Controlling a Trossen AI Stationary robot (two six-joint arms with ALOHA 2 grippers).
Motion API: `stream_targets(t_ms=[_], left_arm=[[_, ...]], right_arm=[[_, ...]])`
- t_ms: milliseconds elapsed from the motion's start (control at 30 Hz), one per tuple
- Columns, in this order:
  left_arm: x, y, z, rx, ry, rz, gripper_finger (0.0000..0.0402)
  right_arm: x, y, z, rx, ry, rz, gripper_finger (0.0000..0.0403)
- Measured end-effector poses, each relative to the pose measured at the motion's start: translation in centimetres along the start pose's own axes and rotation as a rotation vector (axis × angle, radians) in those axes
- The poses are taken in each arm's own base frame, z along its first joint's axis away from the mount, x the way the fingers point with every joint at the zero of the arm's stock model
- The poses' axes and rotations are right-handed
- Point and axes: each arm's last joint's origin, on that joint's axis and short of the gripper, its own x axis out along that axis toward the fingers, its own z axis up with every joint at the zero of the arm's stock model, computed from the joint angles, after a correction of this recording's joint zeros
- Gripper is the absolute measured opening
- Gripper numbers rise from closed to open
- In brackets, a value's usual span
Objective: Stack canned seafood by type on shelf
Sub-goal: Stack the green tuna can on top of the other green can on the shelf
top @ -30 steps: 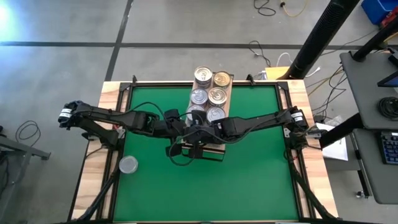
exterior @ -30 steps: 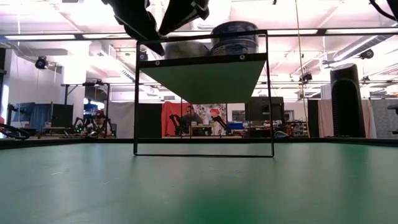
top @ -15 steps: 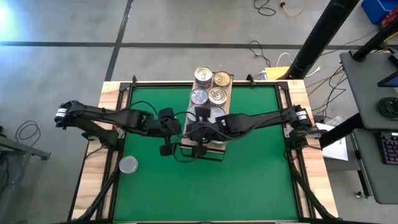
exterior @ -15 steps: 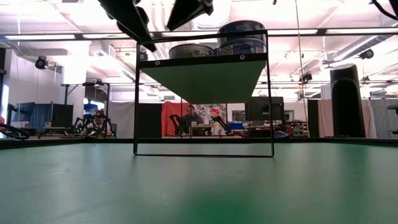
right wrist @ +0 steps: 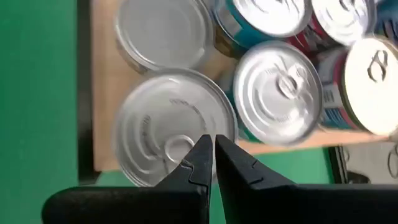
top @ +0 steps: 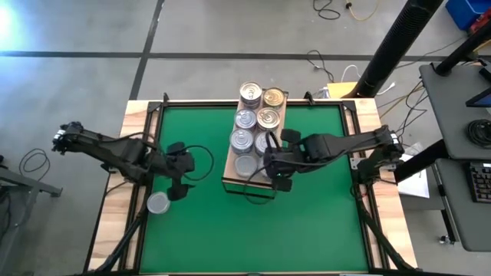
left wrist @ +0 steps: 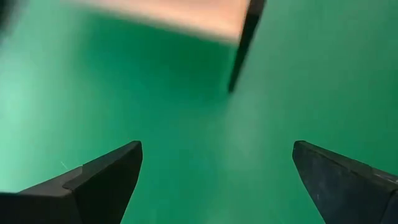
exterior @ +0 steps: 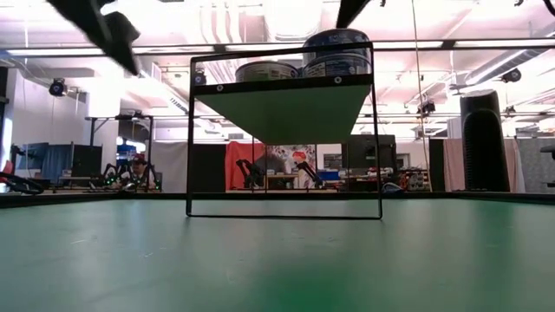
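Cans (top: 255, 115) fill your shelf (top: 229, 169) at frame centre, right gripper (top: 274, 184) pinched empty beside it, left gripper (top: 181, 193) wide near the loose can (top: 158, 203)

No legible text; can (right wrist: 168, 143) lid embossing and labels unreadable

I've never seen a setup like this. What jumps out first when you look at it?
The cluster of shiny tins on the raised shelf at the middle of the green table. One lone tin sits on the mat, with the left tool open right beside it. The right tool is shut, at the shelf's near end.
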Motion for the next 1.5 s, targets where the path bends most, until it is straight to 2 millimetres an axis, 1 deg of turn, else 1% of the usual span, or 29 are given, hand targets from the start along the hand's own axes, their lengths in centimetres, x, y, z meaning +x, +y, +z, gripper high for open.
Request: stream_targets(t_ms=[167, 267, 367, 467, 600, 733, 867, 933, 1033, 1200, 1333, 1433, 1500], left_arm=[[0.0, -0.3, -1.0, -0.066, 0.094, -0.061, 0.04], [0.4, -0.7, -1.4, -0.068, 0.127, -0.075, 0.04], [0.9, -1.0, -2.4, -0.099, 0.217, -0.077, 0.04], [1.2, -1.3, -3.6, -0.135, 0.311, -0.054, 0.04], [1.7, -1.8, -4.9, -0.162, 0.357, -0.033, 0.04], [2.4, -2.2, -5.9, -0.199, 0.395, -0.006, 0.04], [3.1, -2.5, -6.6, -0.233, 0.43, 0.023, 0.04], [3.3, -2.7, -6.8, -0.25, 0.453, 0.03, 0.04], [3.5, -3.0, -6.9, -0.235, 0.479, 0.024, 0.04], [3.6, -3.2, -6.8, -0.233, 0.516, 0.062, 0.04], [3.8, -3.6, -7.6, -0.26, 0.65, 0.033, 0.0399], [4.4, -3.9, -8.4, -0.219, 0.685, 0.056, 0.0389], [5.1, -4.1, -8.8, -0.16, 0.686, 0.093, 0.0374]], right_arm=[[0.0, -0.2, -0.1, 0.03, 0.002, -0.005, 0.0013], [0.6, 0.2, 0.1, 0.013, 0.005, -0.003, 0.0013], [1.5, 0.8, 0.2, -0.006, 0.038, 0.011, 0.0013], [2.4, 1.2, 0.4, -0.026, 0.057, 0.006, 0.0013], [3.5, 1.6, 0.8, -0.048, 0.064, -0.012, 0.0013], [4.1, 1.7, 1.2, -0.07, 0.044, -0.01, 0.0013], [4.1, 1.7, 1.7, -0.076, 0.006, 0.003, 0.0013], [4.0, 1.7, 1.8, -0.076, -0.009, 0.01, 0.0013], [3.3, 1.5, 2.1, -0.067, -0.031, 0.013, 0.0013], [0.5, 1.8, 3.0, -0.09, -0.135, 0.026, 0.0013], [-1.0, 2.6, 3.2, -0.106, -0.194, 0.028, 0.0013], [-1.5, 3.5, 2.9, -0.127, -0.212, 0.032, 0.0013], [-1.9, 4.3, 2.7, -0.141, -0.219, 0.045, 0.0013]])
